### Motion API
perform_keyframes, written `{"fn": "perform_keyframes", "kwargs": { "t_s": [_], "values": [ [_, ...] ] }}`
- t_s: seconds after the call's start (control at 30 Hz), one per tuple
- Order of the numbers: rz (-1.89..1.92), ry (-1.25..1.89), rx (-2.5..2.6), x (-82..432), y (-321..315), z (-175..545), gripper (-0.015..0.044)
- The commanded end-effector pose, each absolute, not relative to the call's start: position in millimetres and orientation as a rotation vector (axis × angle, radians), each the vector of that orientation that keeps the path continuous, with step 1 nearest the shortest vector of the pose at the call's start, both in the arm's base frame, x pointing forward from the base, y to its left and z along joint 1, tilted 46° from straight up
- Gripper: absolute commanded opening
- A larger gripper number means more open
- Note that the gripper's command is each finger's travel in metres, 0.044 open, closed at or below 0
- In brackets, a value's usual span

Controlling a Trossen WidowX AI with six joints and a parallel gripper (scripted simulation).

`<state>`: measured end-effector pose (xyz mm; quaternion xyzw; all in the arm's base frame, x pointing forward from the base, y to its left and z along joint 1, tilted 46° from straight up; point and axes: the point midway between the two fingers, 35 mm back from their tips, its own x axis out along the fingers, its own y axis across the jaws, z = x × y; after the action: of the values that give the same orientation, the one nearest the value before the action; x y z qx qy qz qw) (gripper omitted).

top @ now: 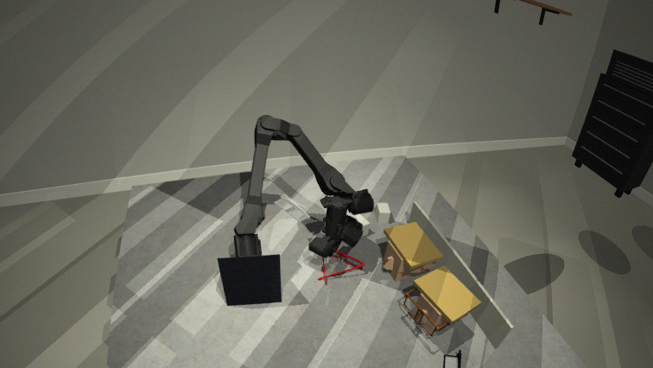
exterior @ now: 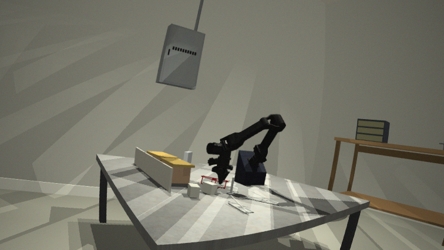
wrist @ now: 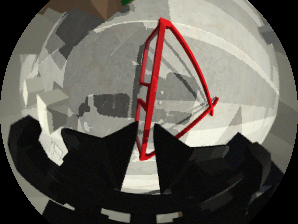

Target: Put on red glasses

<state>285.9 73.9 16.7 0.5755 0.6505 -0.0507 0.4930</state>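
The red glasses (top: 345, 271) (exterior: 214, 179) (wrist: 154, 80) rest on the table with temples unfolded, crossing near their ends in the wrist view. My gripper (top: 337, 252) (exterior: 221, 182) (wrist: 146, 125) points down over the end of the front frame. Its fingers are a little apart, with part of the frame visible in the gap; I see no grip on it. The head with the green tag (top: 398, 269) stands under a yellow top; only a bit of green shows. The other head (top: 429, 310) wears brown glasses (top: 406, 295) and has its own yellow top.
A pale upright panel (exterior: 153, 171) stands behind the heads. Two white blocks (exterior: 193, 190) (exterior: 209, 188) and a thin post (exterior: 232, 185) stand near the gripper. Pale flat frames (exterior: 241, 207) lie on the table. A black frame (top: 459, 358) shows at the lower edge of the top view.
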Motion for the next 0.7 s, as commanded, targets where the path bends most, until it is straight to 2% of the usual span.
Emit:
{"fn": "perform_keyframes", "kwargs": {
  "t_s": [0.0,0.33,0.67],
  "values": [
    [-0.122,1.577,1.395,286,74,17,0.0067],
    [-0.122,1.577,1.395,286,74,17,0.0],
    [-0.126,1.577,1.392,287,63,25,0.0]
  ]
}}
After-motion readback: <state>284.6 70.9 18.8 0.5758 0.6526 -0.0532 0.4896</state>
